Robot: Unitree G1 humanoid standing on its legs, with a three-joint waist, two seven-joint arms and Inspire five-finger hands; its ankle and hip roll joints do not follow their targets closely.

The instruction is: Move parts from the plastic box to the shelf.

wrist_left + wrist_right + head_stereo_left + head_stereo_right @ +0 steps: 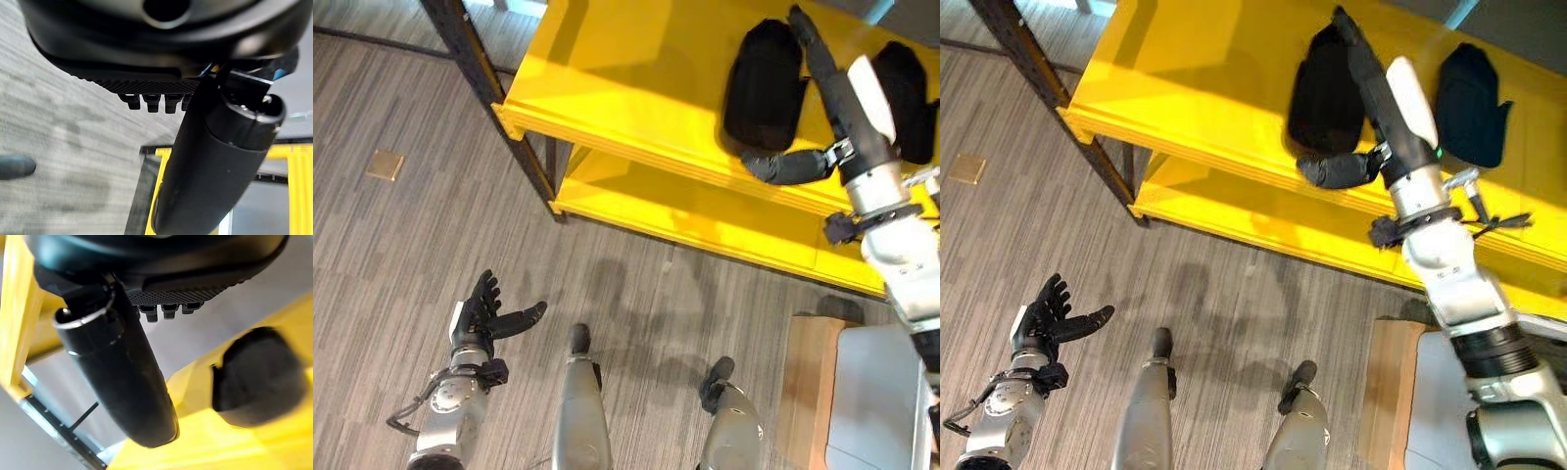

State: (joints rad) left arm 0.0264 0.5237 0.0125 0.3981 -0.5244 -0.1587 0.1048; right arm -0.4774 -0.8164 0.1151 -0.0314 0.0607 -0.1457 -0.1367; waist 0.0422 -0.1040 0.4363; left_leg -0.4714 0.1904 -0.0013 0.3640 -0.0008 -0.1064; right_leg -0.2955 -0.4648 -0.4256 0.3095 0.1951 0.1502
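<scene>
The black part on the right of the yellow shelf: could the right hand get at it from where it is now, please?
Probably yes. The right hand is open over the middle shelf, by the other black part; the right-side part lies uncovered beside its arm, nothing between.

Head-high stereo pair, close wrist views

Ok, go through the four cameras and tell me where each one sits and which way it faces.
Left eye view: on the head, looking down at the yellow shelf, two black parts on it; open left hand low over the floor, right hand over the shelf.
Right eye view: same head, slightly beside; same shelf, parts, both hands.
Left wrist view: along the left hand toward the floor and shelf frame; thumb in front.
Right wrist view: along the right hand at a black part; thumb in front.
Shared: the shelf.
</scene>
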